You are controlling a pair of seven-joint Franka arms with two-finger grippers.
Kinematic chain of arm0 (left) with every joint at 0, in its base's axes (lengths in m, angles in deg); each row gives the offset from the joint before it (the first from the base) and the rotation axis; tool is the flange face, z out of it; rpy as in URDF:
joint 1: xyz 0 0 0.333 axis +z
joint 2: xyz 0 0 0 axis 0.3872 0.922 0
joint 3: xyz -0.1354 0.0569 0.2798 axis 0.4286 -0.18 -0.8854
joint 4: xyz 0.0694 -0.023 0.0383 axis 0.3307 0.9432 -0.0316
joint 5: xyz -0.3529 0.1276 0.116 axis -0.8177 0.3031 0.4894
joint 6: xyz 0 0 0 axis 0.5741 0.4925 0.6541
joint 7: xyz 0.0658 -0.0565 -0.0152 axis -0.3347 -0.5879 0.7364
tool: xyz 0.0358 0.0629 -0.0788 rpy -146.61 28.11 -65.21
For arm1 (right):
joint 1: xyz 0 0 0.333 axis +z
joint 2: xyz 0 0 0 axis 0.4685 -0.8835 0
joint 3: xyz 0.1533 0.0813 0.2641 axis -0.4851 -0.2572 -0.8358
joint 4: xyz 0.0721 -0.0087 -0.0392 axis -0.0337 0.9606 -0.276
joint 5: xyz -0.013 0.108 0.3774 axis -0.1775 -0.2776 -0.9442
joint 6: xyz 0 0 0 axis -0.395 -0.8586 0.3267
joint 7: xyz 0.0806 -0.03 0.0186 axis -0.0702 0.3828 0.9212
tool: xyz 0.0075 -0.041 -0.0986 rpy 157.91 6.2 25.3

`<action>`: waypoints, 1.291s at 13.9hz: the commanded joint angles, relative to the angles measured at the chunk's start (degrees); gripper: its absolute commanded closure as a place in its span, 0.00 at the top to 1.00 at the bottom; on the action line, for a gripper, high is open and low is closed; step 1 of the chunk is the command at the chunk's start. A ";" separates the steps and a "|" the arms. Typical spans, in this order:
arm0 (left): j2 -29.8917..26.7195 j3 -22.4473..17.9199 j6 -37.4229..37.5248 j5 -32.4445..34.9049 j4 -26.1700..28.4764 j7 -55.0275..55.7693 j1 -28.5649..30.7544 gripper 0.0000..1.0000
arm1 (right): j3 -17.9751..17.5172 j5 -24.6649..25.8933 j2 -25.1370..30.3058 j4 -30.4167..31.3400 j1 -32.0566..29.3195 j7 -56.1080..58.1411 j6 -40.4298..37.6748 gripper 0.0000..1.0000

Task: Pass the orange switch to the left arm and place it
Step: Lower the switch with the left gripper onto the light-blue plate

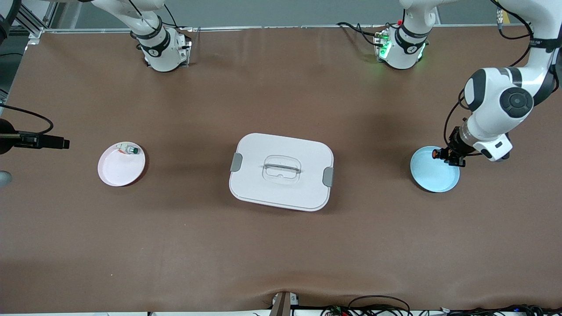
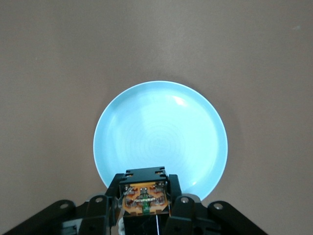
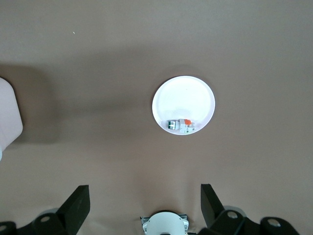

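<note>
While the left gripper (image 1: 448,156) pinches the tiny black orange-banded switch (image 2: 145,197) over the round pale-blue plate (image 1: 434,175), the pickup looks done; next comes lowering the switch and setting it down on that plate. The right gripper (image 3: 145,205), fingers spread and empty, waits above the small white dish (image 3: 183,104).

Brown table (image 1: 281,245), cables (image 1: 377,307) along its near edge.
</note>
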 commanded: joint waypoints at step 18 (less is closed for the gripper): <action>10.77 0.41 -13.30 8.06 1.65 0.96 3.97 0.00 | -0.74 1.01 3.77 1.60 0.07 -0.83 1.93 1.00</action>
